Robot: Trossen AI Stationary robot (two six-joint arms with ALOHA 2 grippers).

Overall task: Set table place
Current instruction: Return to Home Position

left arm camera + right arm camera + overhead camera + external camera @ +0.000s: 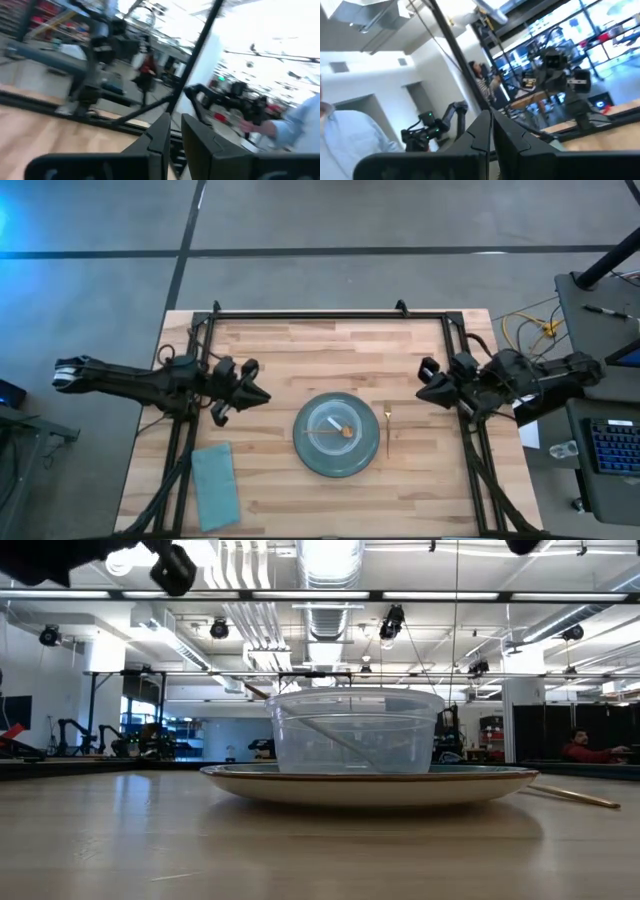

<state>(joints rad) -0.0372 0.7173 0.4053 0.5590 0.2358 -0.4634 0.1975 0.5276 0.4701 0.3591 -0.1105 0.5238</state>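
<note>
A grey-green plate [335, 460] lies near the middle of the wooden table [270, 350]. A clear plastic bowl [355, 730] stands on the plate with a utensil [340, 428] inside it. A thin gold utensil [388, 428] lies on the table just right of the plate. A teal napkin [213, 485] lies flat near the front left corner. My left gripper [266, 395] is shut and empty, held above the table to the left of the plate. My right gripper [421, 392] is shut and empty, held above the table to the right of the plate.
A black rail frame [320, 314] edges the table's far and side edges. Bare wood lies between each gripper and the plate. A desk with a keyboard [612, 445] and cables stands off the table's right. People show in the room beyond.
</note>
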